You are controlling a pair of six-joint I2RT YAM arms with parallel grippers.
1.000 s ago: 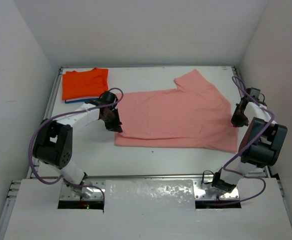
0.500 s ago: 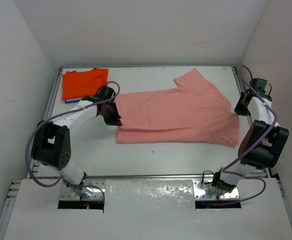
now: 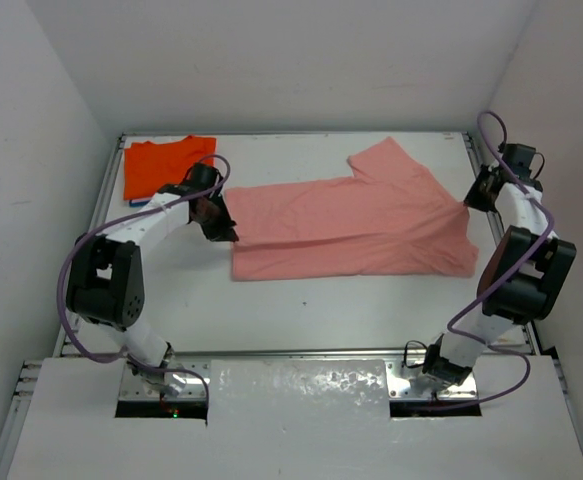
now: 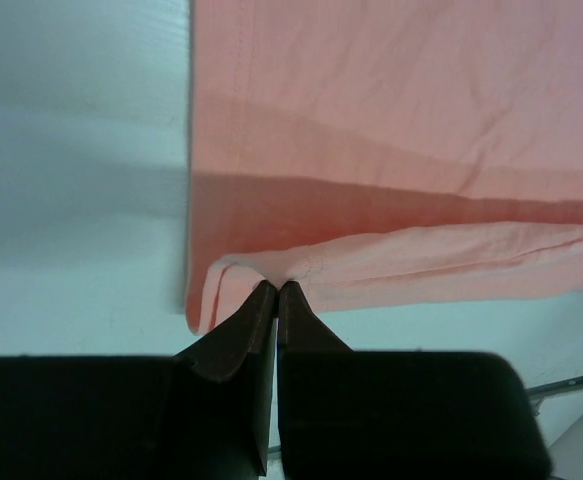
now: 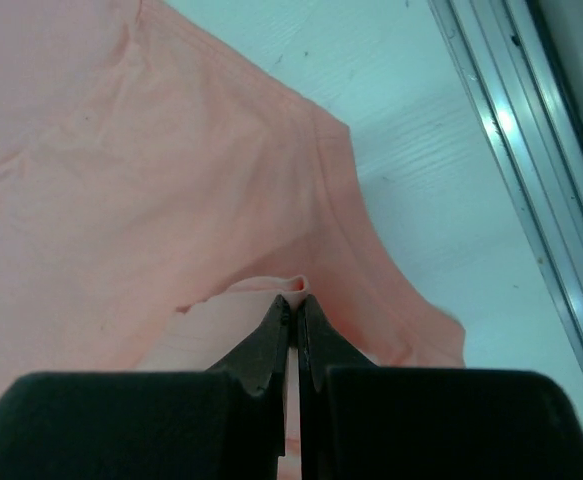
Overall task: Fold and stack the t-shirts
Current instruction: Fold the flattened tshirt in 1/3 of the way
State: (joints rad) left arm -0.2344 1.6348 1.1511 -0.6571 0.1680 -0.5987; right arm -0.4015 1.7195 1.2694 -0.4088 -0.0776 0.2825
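The pale salmon-pink t-shirt (image 3: 356,222) lies spread across the middle of the table, its near edge lifted and folded back over itself. My left gripper (image 3: 218,222) is shut on its left corner, seen pinched in the left wrist view (image 4: 276,285). My right gripper (image 3: 469,195) is shut on its right corner, seen in the right wrist view (image 5: 297,296). The bright orange t-shirt (image 3: 168,166) lies folded at the back left, on a thin blue t-shirt (image 3: 141,203) that shows only as an edge.
A metal rail (image 3: 101,210) runs along the table's left edge and another (image 5: 531,150) along the right, close to my right gripper. White walls close in the table on three sides.
Both grippers have moved away from me toward the back of the table, carrying the pink shirt's near edge up and over the rest of the shirt.
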